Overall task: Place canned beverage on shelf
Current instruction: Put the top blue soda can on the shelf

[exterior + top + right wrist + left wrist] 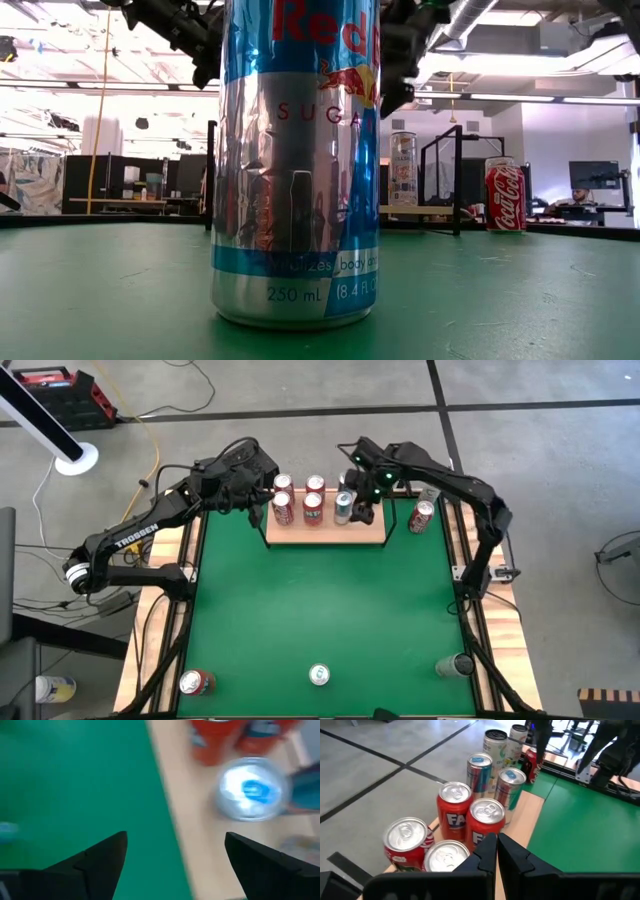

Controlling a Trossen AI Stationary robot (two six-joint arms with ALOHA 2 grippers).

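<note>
The shelf (325, 532), a light-wood board, lies at the table's far middle. Several cans stand on it: red ones (486, 822) at its left half and a silver can with a blue tab (252, 790) farther right. My right gripper (175, 850) hangs open above the shelf's near edge, just beside and clear of that silver can (343, 507). My left gripper (496, 847) is shut and hovers over the shelf's left end (255, 500), with nothing between its fingers. A Coca-Cola can (421, 517) stands on the green table just right of the shelf.
At the table's near edge a Red Bull can (319, 675) stands upright and fills the low view (295, 160). A red can (195, 682) stands at the near left and a grey can (455, 665) at the near right. Light-wood strips edge the table.
</note>
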